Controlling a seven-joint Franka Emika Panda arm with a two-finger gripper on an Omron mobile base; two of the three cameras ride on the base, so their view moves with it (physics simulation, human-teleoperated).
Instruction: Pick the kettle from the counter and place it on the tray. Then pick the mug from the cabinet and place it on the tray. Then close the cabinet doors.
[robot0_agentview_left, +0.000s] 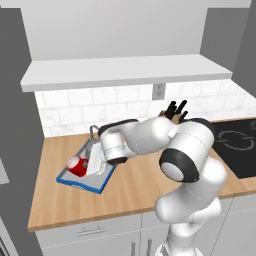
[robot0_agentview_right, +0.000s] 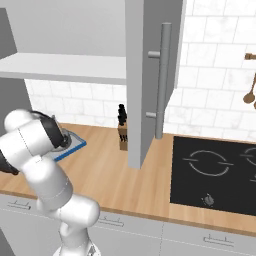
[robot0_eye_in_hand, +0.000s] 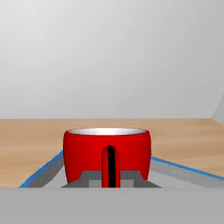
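you are in the second step: the mug is at the tray, on the wooden surface at the left of the left base view, with the white arm stretched across to it. in the hand view the red mug sits upright just ahead of the camera, its handle facing you, and the jaws are shut tight on that handle. the tray's blue rim runs to either side of the mug, so the mug is over or on the tray's grey base; you cannot tell from here whether its bottom is touching down. behind the arm in the left base view a thin grey handle of the kettle rises at the tray's far end, though most of it is hidden.

your next move, as i judge it, calls for settling the mug flat, opening the jaws and backing off along the handle's line without tipping it.

further right, in the right base view, the cabinet door with its bar handle stands swung out over the surface, so closing the doors is yet to be done.
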